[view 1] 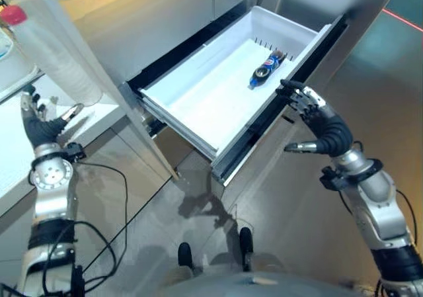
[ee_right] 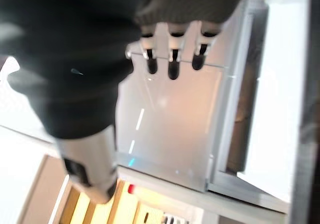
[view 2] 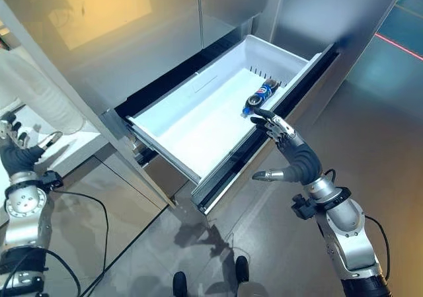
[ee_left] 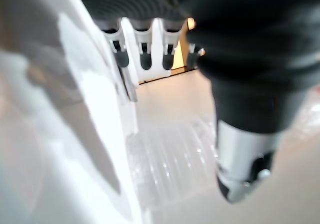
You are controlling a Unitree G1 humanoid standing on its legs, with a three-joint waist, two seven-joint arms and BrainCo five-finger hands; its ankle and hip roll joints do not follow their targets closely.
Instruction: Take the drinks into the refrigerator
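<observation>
A dark cola bottle [view 1: 267, 69] with a blue label lies on its side in the white pulled-out refrigerator drawer [view 1: 198, 105], near its right wall [view 2: 260, 96]. My right hand [view 1: 316, 115] is open, fingers straight, just outside the drawer's dark front panel, close to the bottle but apart from it; it holds nothing [ee_right: 172, 59]. My left hand [view 1: 36, 125] is open at the far left beside the refrigerator's side panel, holding nothing [ee_left: 145, 54].
The refrigerator's side panel [view 1: 73, 52] slants down between my left hand and the drawer. A white surface [view 1: 10, 158] lies at the far left. Grey floor [view 1: 277, 198] spreads below the drawer, with a red line [view 1: 400, 18] at the far right.
</observation>
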